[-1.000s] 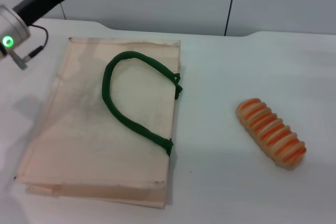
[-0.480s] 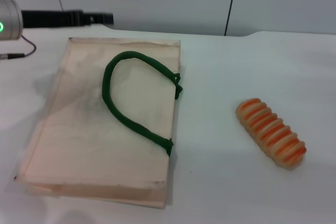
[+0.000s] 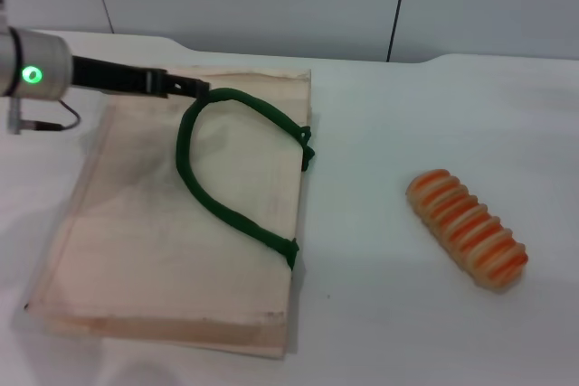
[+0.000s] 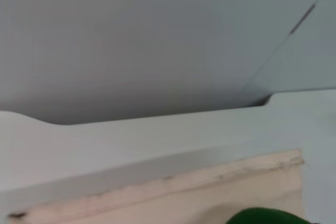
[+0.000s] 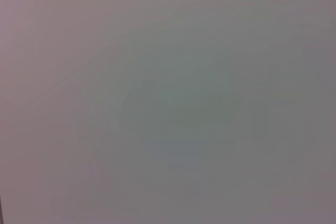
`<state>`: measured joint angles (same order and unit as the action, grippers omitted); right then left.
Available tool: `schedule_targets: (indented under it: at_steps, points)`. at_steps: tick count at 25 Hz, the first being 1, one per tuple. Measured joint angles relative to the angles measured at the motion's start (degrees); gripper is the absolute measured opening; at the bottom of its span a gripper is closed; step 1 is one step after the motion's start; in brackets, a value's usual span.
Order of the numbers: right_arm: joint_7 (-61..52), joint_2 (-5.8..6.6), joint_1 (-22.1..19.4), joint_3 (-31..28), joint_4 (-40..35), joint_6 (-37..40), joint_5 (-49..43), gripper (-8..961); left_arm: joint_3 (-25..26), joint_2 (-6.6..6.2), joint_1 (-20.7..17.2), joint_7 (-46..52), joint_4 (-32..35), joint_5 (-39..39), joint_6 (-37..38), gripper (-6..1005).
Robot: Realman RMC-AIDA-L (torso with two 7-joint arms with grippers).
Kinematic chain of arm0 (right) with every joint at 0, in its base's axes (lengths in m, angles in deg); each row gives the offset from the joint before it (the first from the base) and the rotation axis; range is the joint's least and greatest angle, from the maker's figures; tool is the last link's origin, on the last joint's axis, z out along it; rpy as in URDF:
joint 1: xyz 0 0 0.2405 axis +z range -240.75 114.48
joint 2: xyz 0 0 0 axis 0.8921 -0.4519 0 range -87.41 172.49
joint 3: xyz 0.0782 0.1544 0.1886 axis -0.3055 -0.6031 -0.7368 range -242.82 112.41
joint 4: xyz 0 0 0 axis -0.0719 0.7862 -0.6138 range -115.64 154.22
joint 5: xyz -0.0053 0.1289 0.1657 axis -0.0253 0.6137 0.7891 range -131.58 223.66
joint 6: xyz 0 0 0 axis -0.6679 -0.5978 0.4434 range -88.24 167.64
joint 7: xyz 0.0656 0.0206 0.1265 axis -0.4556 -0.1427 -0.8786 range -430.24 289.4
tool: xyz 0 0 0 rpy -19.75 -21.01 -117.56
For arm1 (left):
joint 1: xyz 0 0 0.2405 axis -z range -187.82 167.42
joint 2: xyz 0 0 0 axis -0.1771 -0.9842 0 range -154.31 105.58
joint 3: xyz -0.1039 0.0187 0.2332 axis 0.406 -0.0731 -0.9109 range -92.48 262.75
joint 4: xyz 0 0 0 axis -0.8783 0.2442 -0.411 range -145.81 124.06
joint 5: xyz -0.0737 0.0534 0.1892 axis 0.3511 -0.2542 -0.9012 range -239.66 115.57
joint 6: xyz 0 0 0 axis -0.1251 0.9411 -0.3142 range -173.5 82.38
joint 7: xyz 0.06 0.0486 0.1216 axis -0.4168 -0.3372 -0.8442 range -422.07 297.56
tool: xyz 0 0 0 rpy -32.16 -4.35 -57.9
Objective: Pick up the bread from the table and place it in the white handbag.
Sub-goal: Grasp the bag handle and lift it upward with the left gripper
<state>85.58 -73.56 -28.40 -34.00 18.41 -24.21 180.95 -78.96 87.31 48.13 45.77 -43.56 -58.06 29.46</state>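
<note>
Barely begun; small ribbed orange-and-cream striped toy bread (image 3: 467, 230) lying untouched on the plain white tabletop (image 3: 398, 124), well apart from the flat cream fabric handbag (image 3: 181, 250); left gripper (image 3: 185, 88) reaching at its dark green rope handle (image 3: 217, 192), opening impossible to tell; right gripper unseen; no readable writing anywhere.
</note>
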Motion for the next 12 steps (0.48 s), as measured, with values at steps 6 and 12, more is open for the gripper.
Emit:
schedule_targets:
  at_steps: [6,12]
  points:
    - [0.0,0.0,0.1,0.0,0.0,0.0,0.0,885,0.0,-0.34,0.1,-0.2,5.5,-1.4,-4.5,821]
    - [-0.1,0.0,0.2,0.0,0.0,0.0,0.0,886,0.0,0.12,0.2,0.0,6.9,-3.2,-8.0,790]
